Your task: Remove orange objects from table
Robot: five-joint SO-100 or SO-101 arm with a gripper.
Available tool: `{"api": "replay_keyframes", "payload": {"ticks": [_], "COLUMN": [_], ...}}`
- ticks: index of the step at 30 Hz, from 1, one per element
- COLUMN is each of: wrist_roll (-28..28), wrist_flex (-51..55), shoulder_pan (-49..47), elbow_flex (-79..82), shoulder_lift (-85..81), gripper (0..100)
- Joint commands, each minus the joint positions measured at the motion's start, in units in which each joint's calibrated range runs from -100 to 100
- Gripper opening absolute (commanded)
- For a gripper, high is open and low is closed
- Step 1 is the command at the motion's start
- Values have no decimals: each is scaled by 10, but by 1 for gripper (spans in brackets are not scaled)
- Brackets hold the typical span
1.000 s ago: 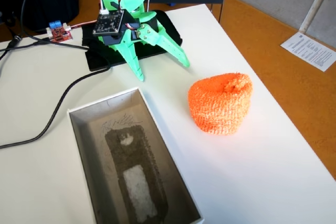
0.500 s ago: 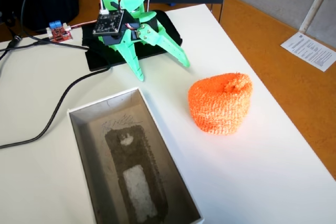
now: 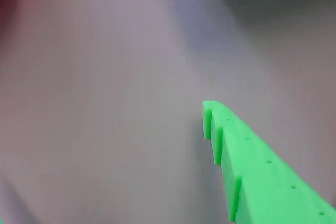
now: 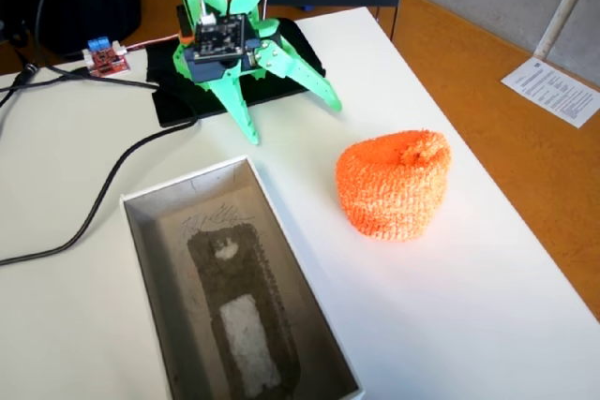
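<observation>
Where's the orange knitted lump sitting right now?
In the fixed view the orange knitted lump rests on the white table, right of centre, beside the open cardboard box and in front of the open green hand.

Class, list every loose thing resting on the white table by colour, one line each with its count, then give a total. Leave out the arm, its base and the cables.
Orange: 1, the knitted lump
White: 1, the open box
Red: 1, the small circuit board
Total: 3 on the table
</observation>
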Motion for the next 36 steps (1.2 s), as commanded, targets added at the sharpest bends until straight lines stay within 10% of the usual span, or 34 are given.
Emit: {"api": "replay_keyframes", "payload": {"ticks": [1,22,36], "wrist_roll": [82,86,57], "wrist_flex": [-51,-498,-521], "shoulder_pan": [15,-81,-124], "elbow_flex": [-77,-447,-461], "shoulder_lift": [10,675,820], "gripper": [47,47,49]}}
